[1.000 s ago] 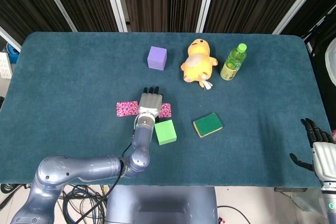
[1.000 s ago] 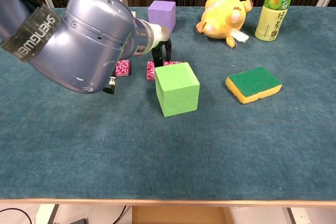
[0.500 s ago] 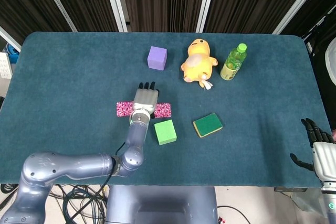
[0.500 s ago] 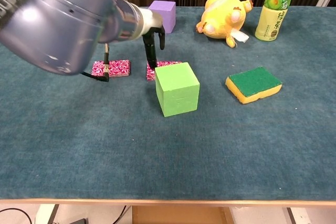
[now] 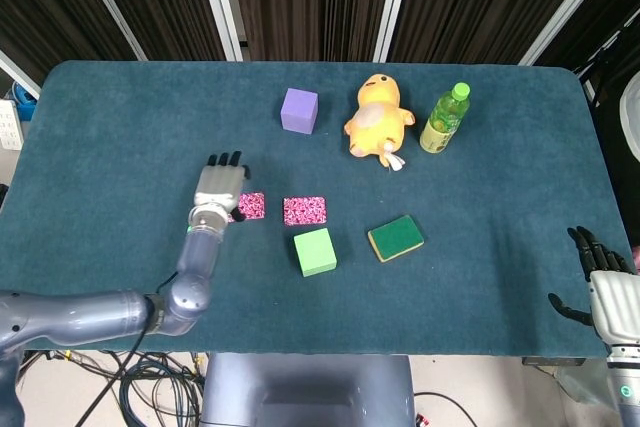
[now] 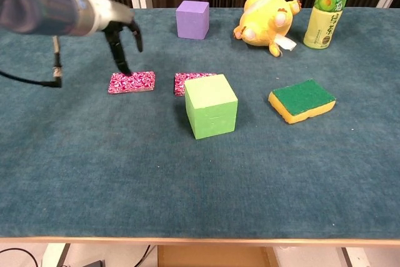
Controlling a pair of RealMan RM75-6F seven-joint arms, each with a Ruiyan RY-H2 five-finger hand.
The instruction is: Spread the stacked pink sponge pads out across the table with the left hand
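Two pink sponge pads lie flat and apart on the teal table. The left pad is partly covered by my left hand, whose fingers point down, apart, with a fingertip at the pad's far edge; the hand holds nothing. The right pad sits just behind the green cube, which hides its near edge in the chest view. My right hand hangs off the table's front right corner, fingers apart and empty.
A purple cube, a yellow duck toy and a green bottle stand along the back. A green-and-yellow sponge lies right of the green cube.
My left hand has slid left across the table, away from the green cube. The left pad stayed in place, and the two pads lie separated, the left one still partly covered.
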